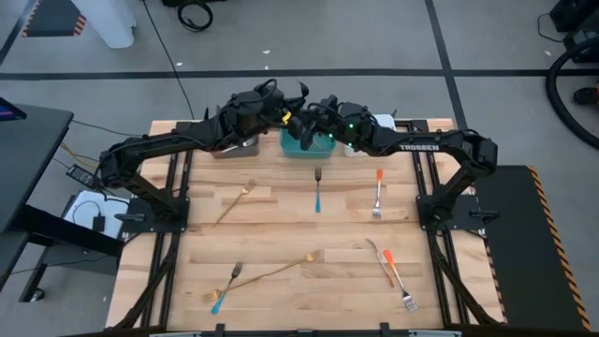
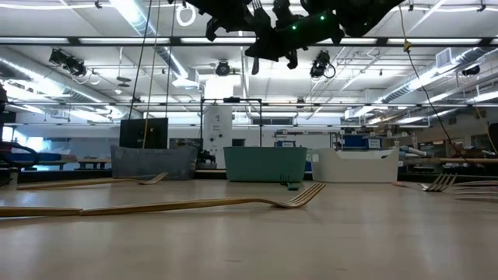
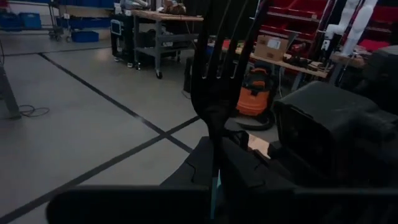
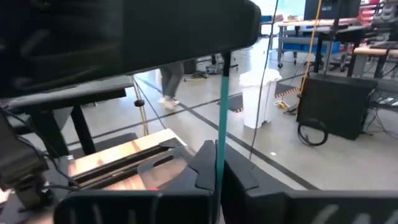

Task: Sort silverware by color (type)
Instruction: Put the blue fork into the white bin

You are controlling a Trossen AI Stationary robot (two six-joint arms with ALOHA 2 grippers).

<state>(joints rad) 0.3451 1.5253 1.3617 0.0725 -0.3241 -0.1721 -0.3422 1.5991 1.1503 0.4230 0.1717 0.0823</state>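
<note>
Above the teal bin (image 1: 309, 142) at the table's far edge, my left gripper (image 1: 296, 119) and my right gripper (image 1: 320, 116) meet, both shut on one blue-handled fork (image 3: 217, 74). Its tines stand dark in the left wrist view, and its thin handle (image 4: 221, 118) shows edge-on in the right wrist view. On the table lie a gold fork (image 1: 234, 201), a blue-handled fork (image 1: 317, 190), an orange-handled fork (image 1: 377, 192), a second blue-handled fork (image 1: 225, 285), a long gold piece (image 1: 276, 270) and two orange-handled pieces (image 1: 391, 273). My left gripper pinches the fork at its neck (image 3: 216, 140), just below the tines, between its two fingers. It comes in level from the table's left. The fork is lifted clear, high over the bins. My right gripper pinches the blue handle (image 4: 219, 155) between its two fingers, level from the table's right. The handle runs on from these fingers to the left gripper.
A grey bin (image 1: 234, 147) and a white bin (image 1: 367, 142) flank the teal bin along the far edge. The wooden table (image 1: 299, 234) has bare stretches between the scattered silverware. Black frame rails (image 1: 173, 215) run along both sides.
</note>
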